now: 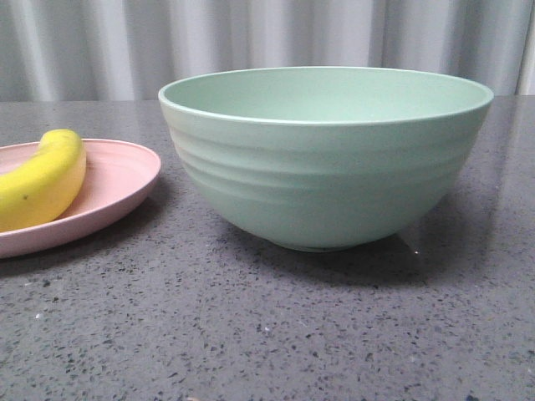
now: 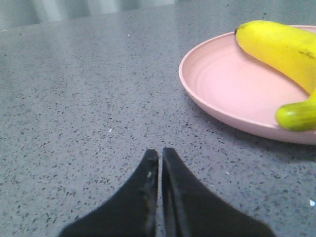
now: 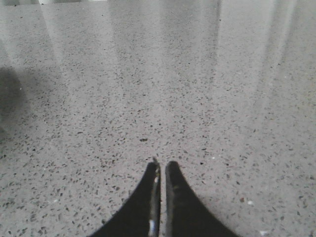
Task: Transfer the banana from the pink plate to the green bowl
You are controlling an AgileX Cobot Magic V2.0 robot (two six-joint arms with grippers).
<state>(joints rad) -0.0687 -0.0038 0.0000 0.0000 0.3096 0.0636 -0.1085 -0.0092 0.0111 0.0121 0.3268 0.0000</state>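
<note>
Glossy yellow curved banana, untouched on shallow pale pink plate beside deep mint-green ridged bowl; left tool and right tool pressed together, empty, above speckled grey tabletop, transfer evidently not begun.

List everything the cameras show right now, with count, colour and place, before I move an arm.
banana: one, bright yellow with a greenish end, lying on the pink plate
pink plate: one, pale pink, left of the bowl, on the table
green bowl: one, pale mint green, centre of the table, upright, nothing seen inside
table: one, speckled grey
left gripper: one, black, shut, empty, near the plate
right gripper: one, black, shut, empty, over bare table
</note>
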